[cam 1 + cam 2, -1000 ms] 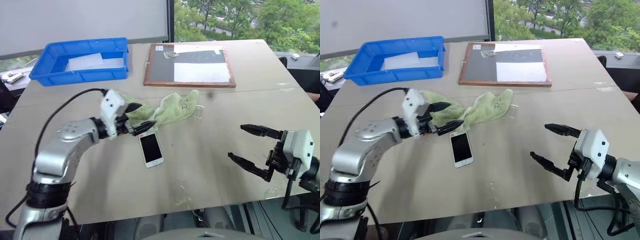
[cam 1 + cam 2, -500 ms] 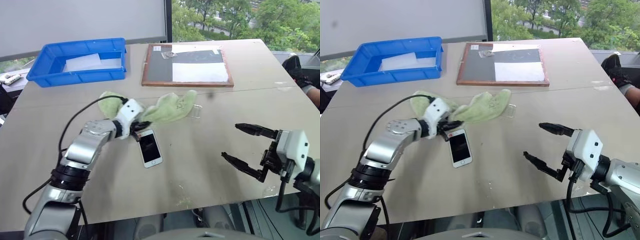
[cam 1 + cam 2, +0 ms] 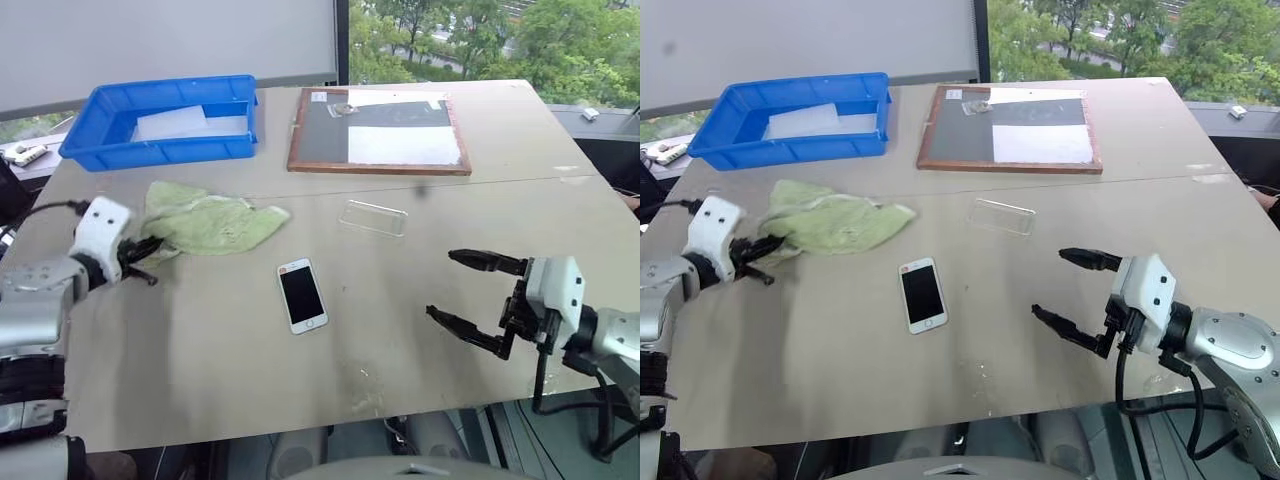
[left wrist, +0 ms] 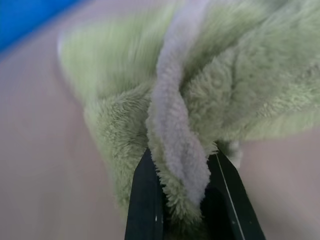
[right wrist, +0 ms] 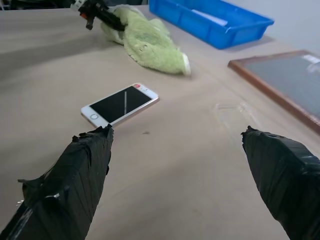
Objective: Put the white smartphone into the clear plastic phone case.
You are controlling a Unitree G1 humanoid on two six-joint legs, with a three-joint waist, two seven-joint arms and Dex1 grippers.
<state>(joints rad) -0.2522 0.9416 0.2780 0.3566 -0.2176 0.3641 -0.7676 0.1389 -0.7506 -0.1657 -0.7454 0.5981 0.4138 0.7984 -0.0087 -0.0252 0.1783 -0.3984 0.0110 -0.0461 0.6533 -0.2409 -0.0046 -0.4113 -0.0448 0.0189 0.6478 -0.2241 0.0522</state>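
The left gripper (image 3: 140,250) pinches the green towel (image 3: 210,222) near the table's (image 3: 200,340) left edge; the right gripper (image 3: 470,295) hangs spread wide near the front right. Dragged left, the towel has uncovered the clear plastic phone case (image 3: 373,217), mid-table. The white smartphone (image 3: 301,296) lies just front-left of it, unmoved.

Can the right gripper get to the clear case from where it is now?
Probably yes. The right gripper stands open over bare table, and the clear plastic phone case lies uncovered ahead of it, apart from the white smartphone.
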